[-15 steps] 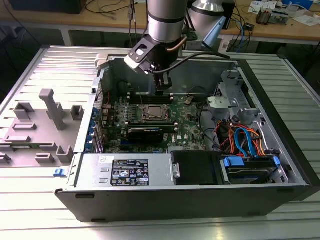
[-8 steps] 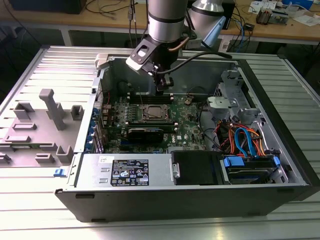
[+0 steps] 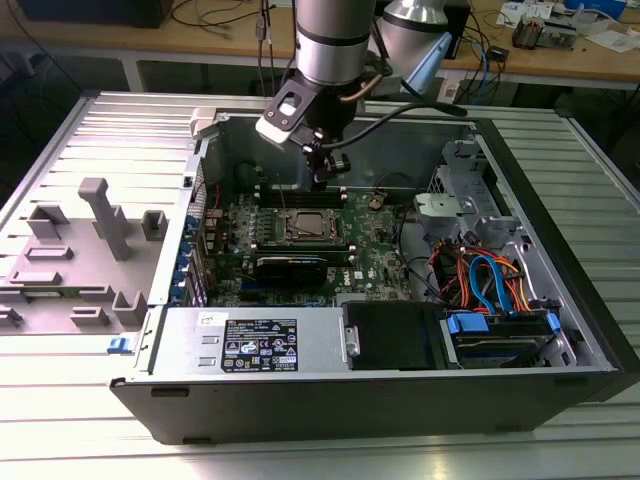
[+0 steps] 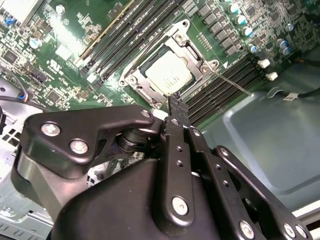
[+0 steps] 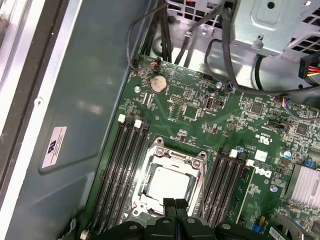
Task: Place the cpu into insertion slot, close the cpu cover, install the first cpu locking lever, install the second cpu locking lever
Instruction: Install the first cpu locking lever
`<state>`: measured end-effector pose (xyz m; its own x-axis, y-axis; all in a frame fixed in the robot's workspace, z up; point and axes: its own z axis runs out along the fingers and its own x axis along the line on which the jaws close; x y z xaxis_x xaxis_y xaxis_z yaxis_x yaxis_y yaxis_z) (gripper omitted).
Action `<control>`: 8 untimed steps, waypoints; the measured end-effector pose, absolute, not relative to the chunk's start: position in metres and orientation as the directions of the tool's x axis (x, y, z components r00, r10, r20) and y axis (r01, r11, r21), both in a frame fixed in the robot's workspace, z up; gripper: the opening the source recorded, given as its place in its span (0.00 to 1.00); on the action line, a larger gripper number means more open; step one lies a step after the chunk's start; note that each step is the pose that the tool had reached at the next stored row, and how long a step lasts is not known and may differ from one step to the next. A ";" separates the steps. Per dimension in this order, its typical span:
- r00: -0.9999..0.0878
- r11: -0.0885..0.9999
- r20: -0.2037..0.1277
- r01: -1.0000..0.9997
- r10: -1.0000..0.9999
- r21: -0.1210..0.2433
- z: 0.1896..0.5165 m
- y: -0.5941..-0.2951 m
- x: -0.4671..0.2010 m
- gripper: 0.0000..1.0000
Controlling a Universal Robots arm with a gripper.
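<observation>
End effector [image 5: 175, 204] pressed together | hides cpu cover [image 5: 172, 159] edge | cpu [image 5: 167, 182] seated

An open computer case [image 3: 350, 405] lies on a ribbed metal table [image 3: 100, 420]. Grey plastic holders [image 3: 105, 215] stand beside it at the exterior view's left. Inside, a silver power supply [image 3: 255, 340] sits near, with orange and blue cables [image 3: 485, 275] toward the exterior view's right. A coin battery [image 5: 158, 83] sits on the green board [image 5: 200, 115].

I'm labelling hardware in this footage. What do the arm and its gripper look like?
The arm is a silvery-grey cylinder with a black band; a black cable loops from its wrist. The gripper is black, built of jointed links studded with silver screws.
</observation>
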<state>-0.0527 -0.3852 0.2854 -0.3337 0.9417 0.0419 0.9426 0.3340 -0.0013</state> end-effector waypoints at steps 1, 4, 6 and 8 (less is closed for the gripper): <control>-0.347 0.347 0.042 0.938 0.937 -0.001 0.285 -0.385 -0.053 0.11; -0.377 0.378 0.042 0.926 0.925 -0.001 0.285 -0.385 -0.053 0.11; -0.405 0.406 0.042 0.914 0.913 -0.001 0.285 -0.385 -0.053 0.11; -0.425 0.426 0.042 0.905 0.904 -0.001 0.285 -0.385 -0.053 0.11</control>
<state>-0.0527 -0.3852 0.2854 -0.4255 0.9040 0.0419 0.9048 0.4259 -0.0013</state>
